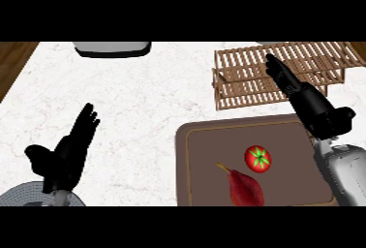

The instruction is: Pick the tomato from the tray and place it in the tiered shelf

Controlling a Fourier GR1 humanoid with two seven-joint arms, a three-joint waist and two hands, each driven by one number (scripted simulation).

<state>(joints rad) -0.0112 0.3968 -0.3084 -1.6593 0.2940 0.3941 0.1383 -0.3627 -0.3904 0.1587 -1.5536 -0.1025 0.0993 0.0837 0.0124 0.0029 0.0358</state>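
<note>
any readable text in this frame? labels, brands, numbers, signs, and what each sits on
None: no text, label, brand, number or sign shows anywhere in the head view.
Tomato: only a green star-shaped stem mark, no writing.
Brown tray, dark red pear-shaped fruit, wooden tiered shelf: unmarked.
White appliance at the top edge: plain, cut off by the frame.
Left hand and right hand: plain black.

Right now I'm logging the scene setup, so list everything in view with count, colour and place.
round red tomato: one, green star top, on the tray
dark red pear-shaped fruit: one, on the tray, nearer than the tomato
brown rectangular tray: one, counter's near right
slatted wooden tiered shelf: one, far right
white appliance with a black base: one, far edge
grey round object: one, near left corner
left hand: black, open, left
right hand: black, open, over the shelf's front
</note>
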